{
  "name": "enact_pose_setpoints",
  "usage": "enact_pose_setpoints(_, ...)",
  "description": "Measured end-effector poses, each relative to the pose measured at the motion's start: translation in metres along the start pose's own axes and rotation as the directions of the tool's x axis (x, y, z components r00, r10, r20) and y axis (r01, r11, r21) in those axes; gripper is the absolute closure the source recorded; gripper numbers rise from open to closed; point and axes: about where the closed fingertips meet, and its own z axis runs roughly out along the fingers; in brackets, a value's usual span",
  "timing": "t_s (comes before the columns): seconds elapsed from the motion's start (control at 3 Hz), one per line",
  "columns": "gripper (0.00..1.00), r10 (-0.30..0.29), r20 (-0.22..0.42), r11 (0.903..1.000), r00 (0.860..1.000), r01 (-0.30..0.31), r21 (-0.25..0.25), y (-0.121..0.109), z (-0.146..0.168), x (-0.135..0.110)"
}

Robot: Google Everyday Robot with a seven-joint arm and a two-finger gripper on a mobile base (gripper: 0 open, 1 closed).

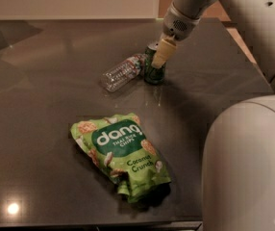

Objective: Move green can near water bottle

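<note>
Camera view: a dark, glossy table (41, 95) is seen from above and in front, and it fills most of the frame.
Glare spot (13, 208): a small round light reflection is noted on the table surface at 8 o'clock of the frame, well apart from every object.
Water bottle (120, 75): the bottle is laid on its side, clear plastic with a colourful label band. Its long axis runs from 8 o'clock to 2 o'clock. The clear end is turned toward 8 o'clock and the labelled end toward the can. The cap is not made out.
Chips bag (120, 153): a bright green bag marked "dang" and "Coconut Crunch" is laid flat and crumpled at 6 o'clock of the bottle, well apart from it. Its lower corner is folded under.
Green can (152, 74): the can is stood upright on the table just beside the bottle's labelled end, at 2 o'clock of the bottle's middle. Contact between the two is not resolved. A dark green body and a silver top rim are recorded.
Gripper (158, 59): the cream-coloured gripper is placed against the can's upper half, slanting down from 1 o'clock and covering part of the can's right side. The can is let go, not clasped.
Arm (190, 8): a pale grey arm is seen entering from 1 o'clock of the frame and leading down to the gripper.
Robot body (248, 167): a large rounded pale shell is recorded at 4 o'clock of the frame, hiding the table's right corner.
</note>
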Motion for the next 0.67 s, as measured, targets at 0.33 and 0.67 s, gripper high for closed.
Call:
enact_pose_setpoints(0.33,0.0,-0.001,0.005,1.0,1.0,0.001,0.004,-0.0022,0.0032,-0.0019)
enact_pose_setpoints(0.67,0.0,-0.001,0.005,1.0,1.0,0.001,0.004,-0.0022,0.0033,-0.002)
